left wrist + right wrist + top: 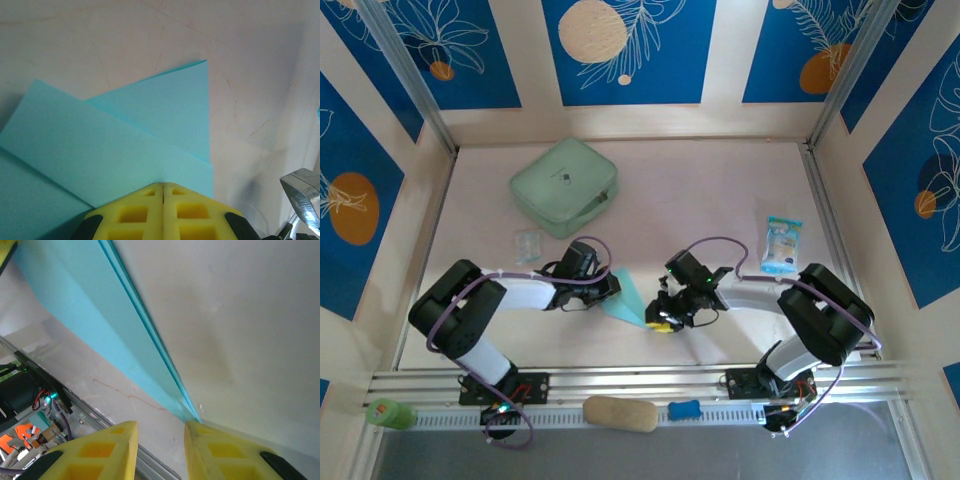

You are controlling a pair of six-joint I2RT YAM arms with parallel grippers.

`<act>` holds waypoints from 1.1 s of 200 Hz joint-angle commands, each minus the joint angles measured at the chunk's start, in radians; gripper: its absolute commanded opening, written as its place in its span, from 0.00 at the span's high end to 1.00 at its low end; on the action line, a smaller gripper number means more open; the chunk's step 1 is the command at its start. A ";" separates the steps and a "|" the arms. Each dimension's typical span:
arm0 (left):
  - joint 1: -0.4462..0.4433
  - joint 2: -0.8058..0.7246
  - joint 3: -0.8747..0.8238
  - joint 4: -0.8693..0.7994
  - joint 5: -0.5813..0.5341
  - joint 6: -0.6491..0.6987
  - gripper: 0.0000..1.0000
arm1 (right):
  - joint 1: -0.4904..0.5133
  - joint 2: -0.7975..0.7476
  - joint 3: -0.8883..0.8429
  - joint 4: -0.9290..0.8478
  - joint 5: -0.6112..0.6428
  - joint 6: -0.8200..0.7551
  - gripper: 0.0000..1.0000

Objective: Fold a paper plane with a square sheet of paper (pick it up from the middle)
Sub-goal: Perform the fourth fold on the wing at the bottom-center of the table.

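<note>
1. Behind both grippers, at the rail between the arm bases, I see a tan oblong pad point(620, 413) and a small blue piece point(685, 409).
2. Left gripper point(163, 186): yellow pads pressed flat against each other, no gap. I see nothing clamped between them.
3. Paper plane point(125, 145) sits right at the left tips and spreads ahead of them. It is light cyan with overlapping folded layers, one corner pointing away. It lies between the two grippers.
4. Right gripper point(160, 427): jaws apart, holding nothing. The plane's narrow end runs down to one fingertip point(210, 440); I can't tell if they touch.
5. Beyond the right gripper, off to its right: printed blue-white packet point(782, 245), well apart from the plane.
6. Beyond the left gripper: small clear wrapper point(528, 245) off to its left, then the mint-green case point(565, 185) farthest out.
</note>
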 commanded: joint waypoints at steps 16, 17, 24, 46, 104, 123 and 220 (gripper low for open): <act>0.019 -0.008 -0.021 -0.064 -0.018 -0.007 0.97 | 0.009 -0.066 -0.018 -0.096 0.009 -0.010 0.70; 0.019 -0.008 -0.022 -0.064 -0.018 -0.007 0.97 | 0.010 -0.067 -0.018 -0.098 0.010 -0.010 0.70; 0.019 -0.010 -0.022 -0.064 -0.019 -0.008 0.97 | 0.010 -0.070 -0.021 -0.108 0.015 -0.010 0.70; 0.021 -0.012 -0.025 -0.064 -0.019 -0.008 0.97 | 0.012 -0.052 -0.033 -0.086 -0.015 0.001 0.70; 0.021 -0.016 -0.020 -0.064 -0.015 -0.010 0.97 | 0.018 0.027 -0.003 -0.015 -0.037 0.013 0.70; 0.022 -0.020 -0.019 -0.067 -0.016 -0.009 0.97 | 0.009 0.048 0.010 -0.008 -0.030 0.020 0.72; 0.023 -0.024 -0.016 -0.067 -0.013 -0.010 0.97 | -0.009 0.045 0.027 -0.030 0.008 0.031 0.77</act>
